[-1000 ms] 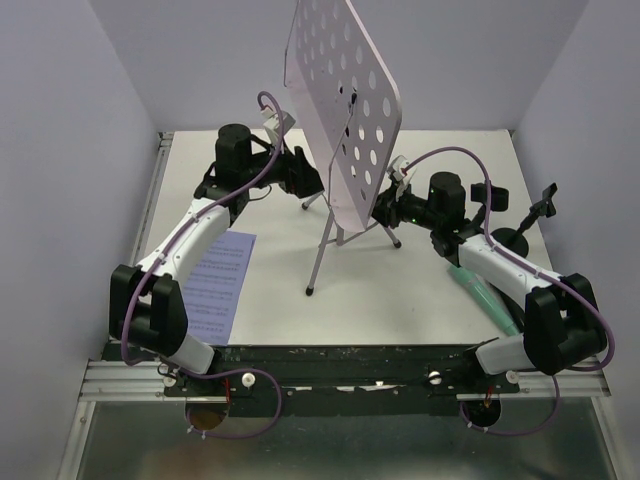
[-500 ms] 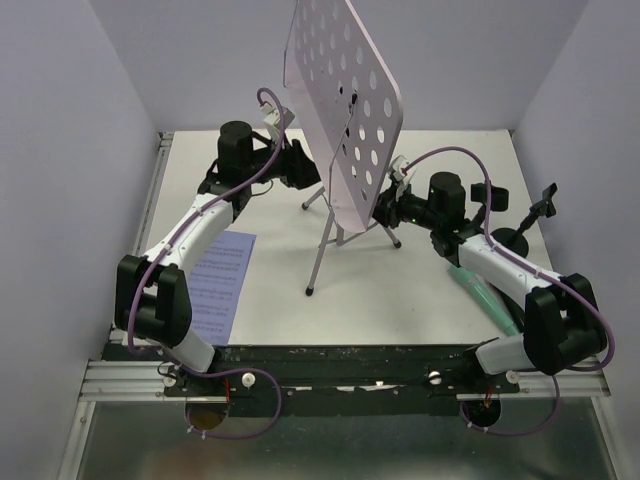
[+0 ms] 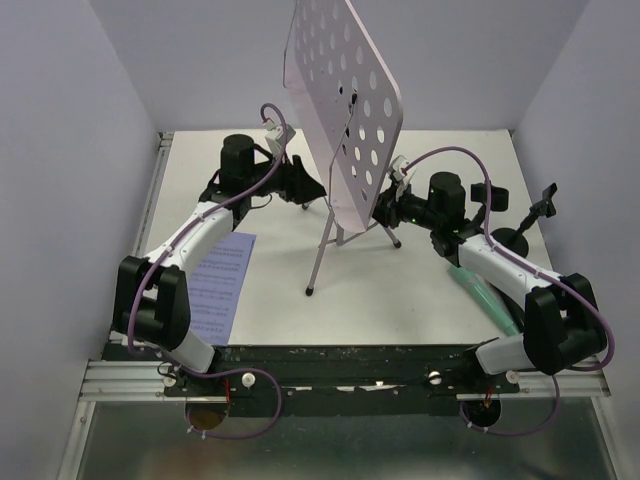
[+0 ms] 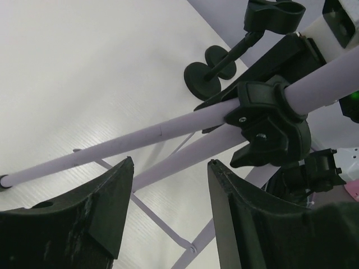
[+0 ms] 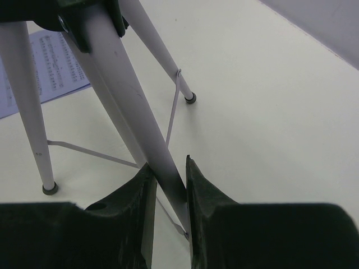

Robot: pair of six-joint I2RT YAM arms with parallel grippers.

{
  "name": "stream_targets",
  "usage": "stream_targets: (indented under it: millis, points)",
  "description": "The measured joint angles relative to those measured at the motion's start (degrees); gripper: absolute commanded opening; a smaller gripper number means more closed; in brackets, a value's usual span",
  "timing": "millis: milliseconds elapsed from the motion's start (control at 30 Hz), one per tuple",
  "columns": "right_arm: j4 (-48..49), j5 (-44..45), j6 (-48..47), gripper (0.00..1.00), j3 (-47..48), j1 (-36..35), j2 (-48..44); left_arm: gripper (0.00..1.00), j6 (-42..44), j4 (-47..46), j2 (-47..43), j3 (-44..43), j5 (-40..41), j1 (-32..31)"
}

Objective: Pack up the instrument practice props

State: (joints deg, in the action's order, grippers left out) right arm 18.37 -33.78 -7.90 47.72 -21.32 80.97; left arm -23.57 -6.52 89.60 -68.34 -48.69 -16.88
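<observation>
nothing packed yet: tripod [image 3: 340, 150] upright on the bench [image 3: 400, 290], sheet music [image 3: 222, 280] loose. right pincer [image 5: 168, 168] clamps its leg [image 5: 129, 101], left pincer [image 4: 170, 162] open, empty.

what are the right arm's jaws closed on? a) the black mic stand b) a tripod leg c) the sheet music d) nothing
b: the right wrist view shows the right jaws pressed tight against both sides of a pale tripod leg.

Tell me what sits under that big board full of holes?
Silver tripod legs on the white table; the right gripper clamps one leg. From above, the board hides the tripod's hub.
</observation>
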Motion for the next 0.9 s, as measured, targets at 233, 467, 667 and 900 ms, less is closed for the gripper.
stream_targets:
  millis: [233,467,667,900]
  points:
    - [0.00,0.00,0.00,0.02,0.02,0.00,0.09,0.81,0.00,0.96,-3.26,1.95,-1.53,0.00]
    - [-0.11,-0.09,0.02,0.02,0.28,0.02,0.31,0.82,-1.88,-1.99,-5.27,1.90,-3.82,0.00]
    - [-0.13,-0.09,0.02,0.02,0.28,0.02,0.33,0.83,-4.00,-2.45,-4.92,0.81,-2.93,0.07]
    - [-0.11,-0.07,0.07,0.02,0.28,0.02,0.33,0.83,-6.56,-3.65,-2.84,-0.26,-0.98,0.83]
